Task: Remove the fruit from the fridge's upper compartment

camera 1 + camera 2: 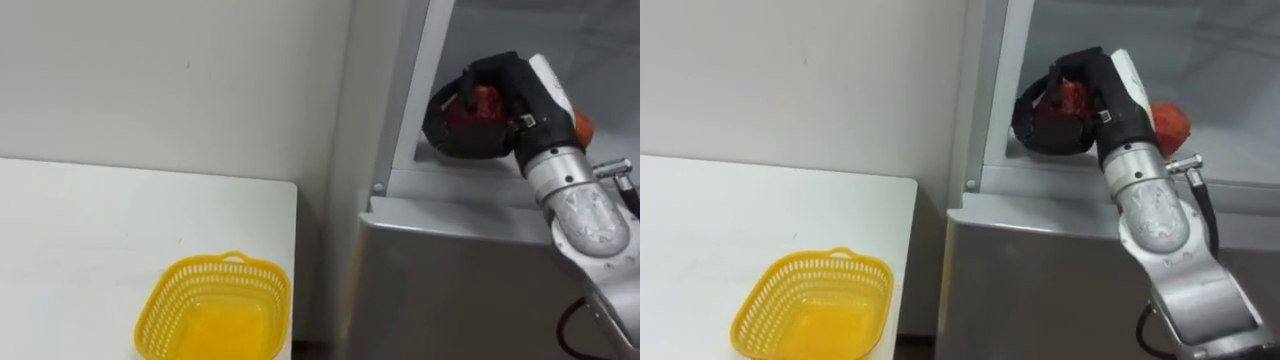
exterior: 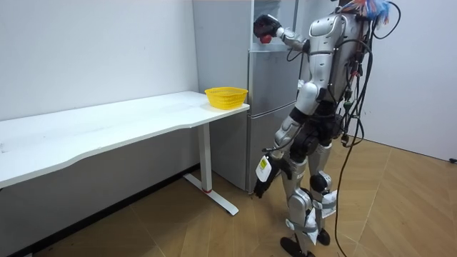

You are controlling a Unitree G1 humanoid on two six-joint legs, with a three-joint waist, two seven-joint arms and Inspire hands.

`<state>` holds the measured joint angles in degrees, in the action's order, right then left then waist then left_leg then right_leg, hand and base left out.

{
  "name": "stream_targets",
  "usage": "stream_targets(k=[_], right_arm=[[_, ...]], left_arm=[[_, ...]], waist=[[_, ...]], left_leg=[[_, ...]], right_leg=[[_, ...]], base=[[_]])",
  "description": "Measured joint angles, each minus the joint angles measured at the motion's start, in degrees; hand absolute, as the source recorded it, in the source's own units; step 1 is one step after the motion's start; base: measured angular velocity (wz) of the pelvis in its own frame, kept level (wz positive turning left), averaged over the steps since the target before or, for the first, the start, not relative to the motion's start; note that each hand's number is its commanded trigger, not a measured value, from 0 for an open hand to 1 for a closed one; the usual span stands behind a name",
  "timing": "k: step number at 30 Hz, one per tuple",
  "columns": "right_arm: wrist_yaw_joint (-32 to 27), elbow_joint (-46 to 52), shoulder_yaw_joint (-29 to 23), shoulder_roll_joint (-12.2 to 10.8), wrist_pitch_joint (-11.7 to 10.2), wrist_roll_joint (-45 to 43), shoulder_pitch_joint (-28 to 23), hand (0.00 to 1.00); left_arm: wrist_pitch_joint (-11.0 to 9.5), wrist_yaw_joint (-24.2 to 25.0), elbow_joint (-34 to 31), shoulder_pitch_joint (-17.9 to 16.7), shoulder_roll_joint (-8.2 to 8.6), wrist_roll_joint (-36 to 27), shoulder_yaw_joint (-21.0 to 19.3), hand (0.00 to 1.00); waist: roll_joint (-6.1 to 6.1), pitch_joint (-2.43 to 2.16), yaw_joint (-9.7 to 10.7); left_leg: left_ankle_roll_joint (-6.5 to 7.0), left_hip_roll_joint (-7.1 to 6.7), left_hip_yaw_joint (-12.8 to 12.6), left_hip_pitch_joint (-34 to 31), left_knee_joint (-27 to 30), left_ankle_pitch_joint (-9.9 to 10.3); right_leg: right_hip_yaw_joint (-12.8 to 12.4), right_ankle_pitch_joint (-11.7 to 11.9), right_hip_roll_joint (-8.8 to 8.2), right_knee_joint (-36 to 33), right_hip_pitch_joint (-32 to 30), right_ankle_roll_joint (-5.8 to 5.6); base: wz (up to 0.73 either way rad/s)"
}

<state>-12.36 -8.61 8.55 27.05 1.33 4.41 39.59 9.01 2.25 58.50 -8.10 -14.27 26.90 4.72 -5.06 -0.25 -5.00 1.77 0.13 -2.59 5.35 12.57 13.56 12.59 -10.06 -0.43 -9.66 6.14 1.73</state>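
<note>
Robot stands before the fridge, right arm raised into the upper compartment.

Left: flat white surface point(image 1: 100, 230). Near its right edge sits a yellow perforated plastic basket point(image 1: 172, 275), upright, with nothing visible inside. It is the only container on the surface and, in my judgement, the likely drop point.

Centre: tall grey metal fridge point(image 1: 450, 270) just beside the end of the surface, upper compartment open.

Right: right hand point(image 1: 490, 110) is inside the upper compartment, low over the compartment floor. Its dark fingers point(image 1: 1040, 95) are curled round a small red round item, fruit-like point(image 1: 485, 100). Only part of it shows between them, so the task's thing is in the right hand and not yet out of the fridge. A second red-orange round item point(image 1: 583, 125) lies on the compartment floor behind the wrist, apart from the hand.

Left hand point(image 2: 265, 173) hangs low by the thigh in the room view; cannot tell how its fingers are set.

Step in hand, as judged: withdraw the held item.
- Keep the grip closed.
- Lift slightly before pulling back, so the hand clears the front lip of the compartment.
- Draw the wrist straight out so the forearm does not knock the second item.
- Only then swing left toward the basket.
</note>
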Motion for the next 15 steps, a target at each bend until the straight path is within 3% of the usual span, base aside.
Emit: stream_targets(k=[4, 9, 12, 15], right_arm=[[-4.3, 5.6, -0.2, -2.3, -1.2, -3.3, -1.3, 1.0], [-8.0, 11.6, -0.8, -5.0, -2.4, -11.2, -5.4, 1.0], [-9.0, 14.4, -0.9, -5.3, -2.7, -15.9, -7.1, 1.0], [-11.1, 18.9, -0.8, -7.3, -3.2, -21.1, -7.4, 1.0]], left_arm=[[-1.0, -0.6, 0.2, -0.4, 0.1, -0.3, 1.1, 0.0], [-2.1, -0.9, 1.4, -0.3, 0.61, -0.4, 1.2, 0.0], [-2.2, -1.1, 1.9, -0.2, 1.72, -0.4, 1.2, 0.0], [-3.0, -1.6, 1.9, -0.4, 2.39, -0.5, 2.1, 0.0]], waist=[[1.91, 0.14, 0.2], [2.47, 0.24, 0.3], [2.85, 0.2, 0.3], [3.47, 0.11, 0.2]], left_leg=[[0.01, 0.06, -0.4, 1.4, -0.5, 0.0], [0.0, 0.26, -0.5, 1.2, -0.5, 0.0], [-0.01, 0.26, -0.5, 0.8, -0.5, 0.0], [0.01, 0.21, -0.4, 0.7, -0.8, 0.0]], right_leg=[[-0.8, 0.0, 0.08, 0.0, 0.8, -0.01], [-1.4, 0.1, 0.39, -0.2, 0.5, 0.11], [-1.5, 0.2, 0.53, -0.5, 0.3, 0.11], [-1.4, 0.2, 0.6, -1.1, -0.3, 0.11]], base=[[-0.08], [-0.02], [0.0], [-0.03]])
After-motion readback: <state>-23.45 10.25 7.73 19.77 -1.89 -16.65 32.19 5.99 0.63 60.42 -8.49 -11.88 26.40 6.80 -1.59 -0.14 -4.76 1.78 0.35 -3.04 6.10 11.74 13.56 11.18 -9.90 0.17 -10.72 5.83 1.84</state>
